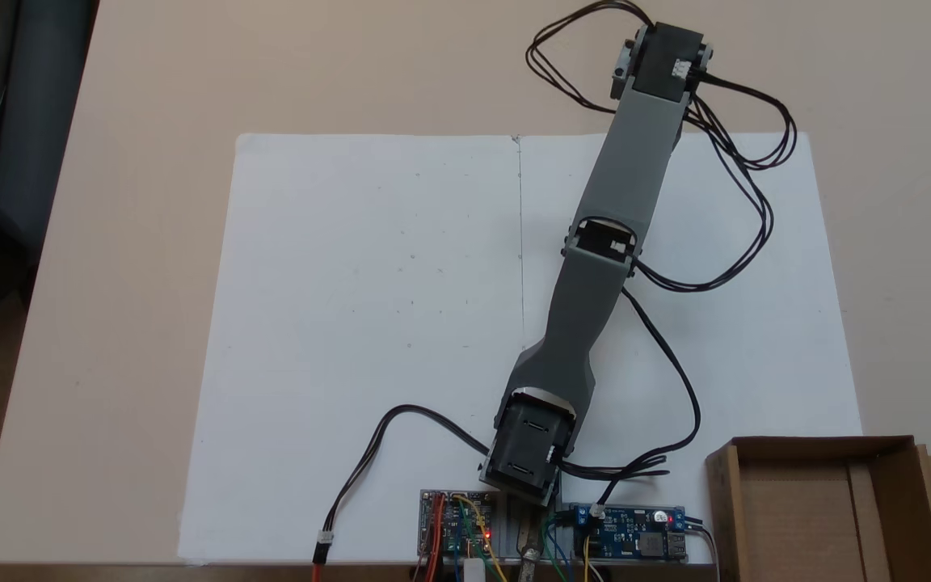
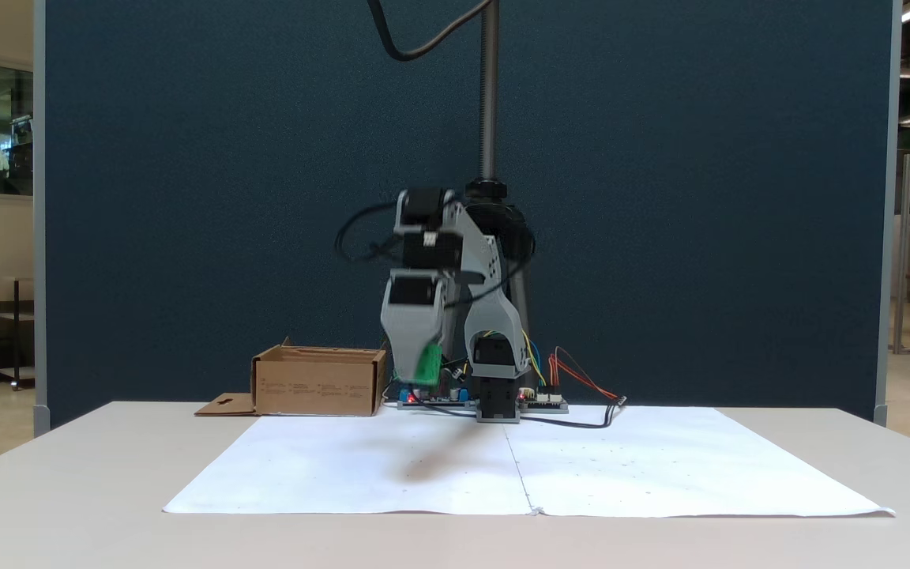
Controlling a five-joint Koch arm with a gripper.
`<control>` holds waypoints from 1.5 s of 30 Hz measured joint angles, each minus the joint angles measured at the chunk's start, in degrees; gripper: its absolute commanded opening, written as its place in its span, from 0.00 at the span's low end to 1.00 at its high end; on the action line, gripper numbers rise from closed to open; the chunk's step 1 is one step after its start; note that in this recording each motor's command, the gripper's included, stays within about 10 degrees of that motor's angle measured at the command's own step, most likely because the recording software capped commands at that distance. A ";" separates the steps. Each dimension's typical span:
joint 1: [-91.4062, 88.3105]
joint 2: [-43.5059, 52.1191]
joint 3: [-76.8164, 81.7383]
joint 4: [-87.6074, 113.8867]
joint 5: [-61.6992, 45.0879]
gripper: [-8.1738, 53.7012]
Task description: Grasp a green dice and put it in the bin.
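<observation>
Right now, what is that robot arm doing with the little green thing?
The Koch arm's end effector is holding a green dice up in the air, above the white paper sheet. The dice is not in the cardboard box yet; the box sits off to the left in that front fixed view, beside the arm's base. From above, the arm stretches out across the paper, and the box looks empty.

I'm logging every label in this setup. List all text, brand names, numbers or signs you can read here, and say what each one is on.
No text can be read.
Bin: small dark print in blocks along its front wall, too small to read.
Circuit boards at the arm's base: any markings too small to read.
Green dice in the gripper: blurred, no pips or marks legible.
White paper: only specks, no writing.
</observation>
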 measured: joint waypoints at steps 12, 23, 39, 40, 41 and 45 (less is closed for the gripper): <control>13.89 5.36 1.41 0.35 6.94 0.33; 44.74 13.45 1.32 3.08 7.03 0.33; 75.94 11.25 1.32 3.08 0.53 0.33; 77.43 10.63 1.41 3.08 -0.18 0.33; 78.84 10.20 1.67 3.08 -0.79 0.33; 83.67 10.02 9.93 2.64 -4.04 0.33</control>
